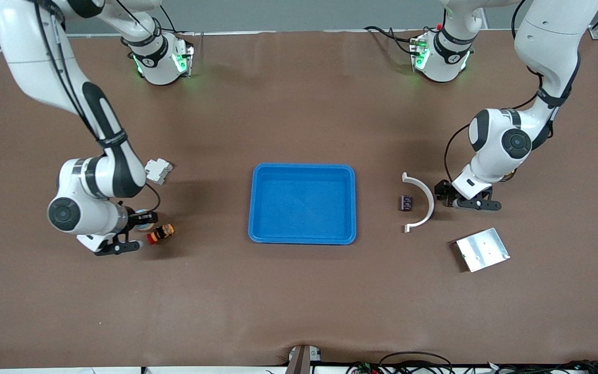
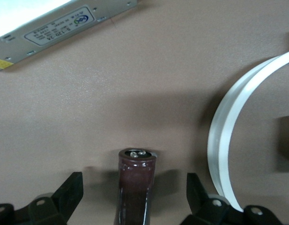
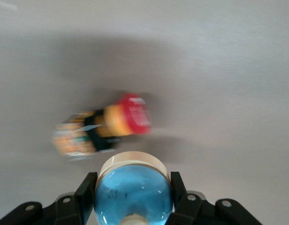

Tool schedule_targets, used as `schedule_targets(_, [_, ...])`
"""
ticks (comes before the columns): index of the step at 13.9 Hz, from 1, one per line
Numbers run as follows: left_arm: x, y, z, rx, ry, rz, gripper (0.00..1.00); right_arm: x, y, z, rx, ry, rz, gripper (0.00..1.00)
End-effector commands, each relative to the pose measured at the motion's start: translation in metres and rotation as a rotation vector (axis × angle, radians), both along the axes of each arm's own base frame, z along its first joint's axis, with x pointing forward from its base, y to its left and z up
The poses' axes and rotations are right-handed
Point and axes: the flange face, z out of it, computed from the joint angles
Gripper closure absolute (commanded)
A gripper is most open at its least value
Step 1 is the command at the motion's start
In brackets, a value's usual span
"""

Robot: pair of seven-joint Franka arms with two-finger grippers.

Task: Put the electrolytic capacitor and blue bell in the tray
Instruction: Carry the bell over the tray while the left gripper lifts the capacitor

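2 claws: right claw (image 3: 133, 190) grips half-hidden blue bell (image 3: 133, 197); left claw (image 2: 135, 194) open astride capacitor (image 2: 136, 187).

Count on my table: one blue tray (image 1: 302, 203), one capacitor (image 1: 406, 202), one blue bell (image 3: 133, 194), one red-capped button switch (image 1: 160, 232), one white curved bracket (image 1: 420, 201), one silver plate (image 1: 482, 249), one white block (image 1: 158, 170).

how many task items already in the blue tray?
0. The tray holds nothing. The blue bell is clamped in the right gripper at the right arm's end. The electrolytic capacitor lies between the open left gripper's fingers, beside the white curved strip.
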Motion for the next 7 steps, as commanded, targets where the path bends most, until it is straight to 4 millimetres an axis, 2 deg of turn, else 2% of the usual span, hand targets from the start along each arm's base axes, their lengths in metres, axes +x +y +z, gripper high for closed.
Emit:
schedule_targets(1, [-0.002,0.003,0.000,0.007,-0.014,-0.025,0.81,-0.013,0.074,0.027,-0.027,-0.020,-0.028,0.85])
schedule_targets(2, [-0.002,0.003,0.001,0.007,-0.016,-0.024,1.00,-0.017,0.108,0.032,-0.035,-0.035,-0.042,0.87])
schedule_targets(4, [-0.002,0.006,0.002,0.009,-0.017,-0.044,1.00,-0.035,0.191,0.045,-0.043,-0.068,-0.032,0.93])
schedule_targets(5, [-0.001,0.010,0.002,0.009,-0.018,-0.036,1.00,-0.041,0.218,0.051,-0.045,-0.087,-0.073,0.95])
schedule_targets(7, [0.000,0.012,0.005,0.010,-0.023,-0.031,1.00,-0.060,0.274,0.041,-0.058,-0.098,-0.124,0.99])
